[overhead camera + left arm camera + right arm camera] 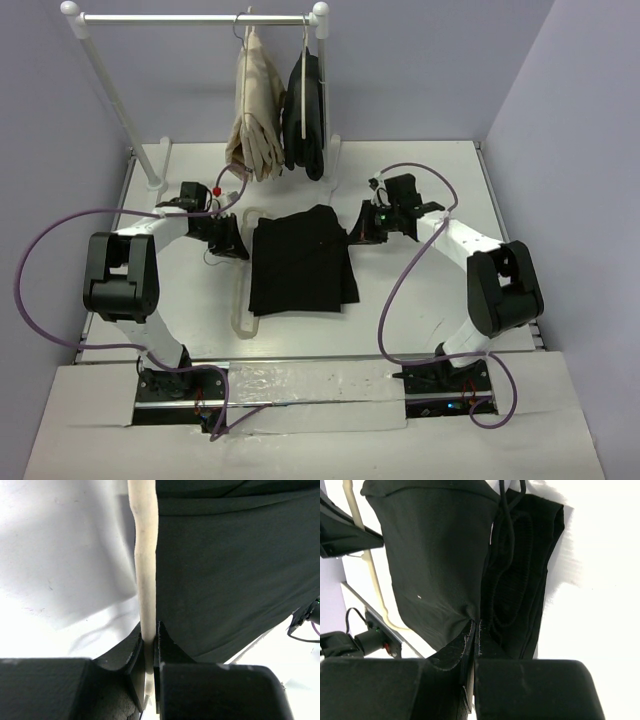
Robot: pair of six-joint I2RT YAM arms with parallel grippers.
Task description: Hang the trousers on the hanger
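- The left claw [149, 639] is clamping shut on the thin, smooth cream bar of the hanger [146, 555], which is lying flat on the white worktop [200, 300].
- The trousers [300, 262], soft matte black cloth folded into a rough rectangle, are lying just right of that bar, their left edge a small gap away from it.
- The right claw [475, 630] is pinching the limp fabric's right edge, beside a ribbed waistband and a loose cord.
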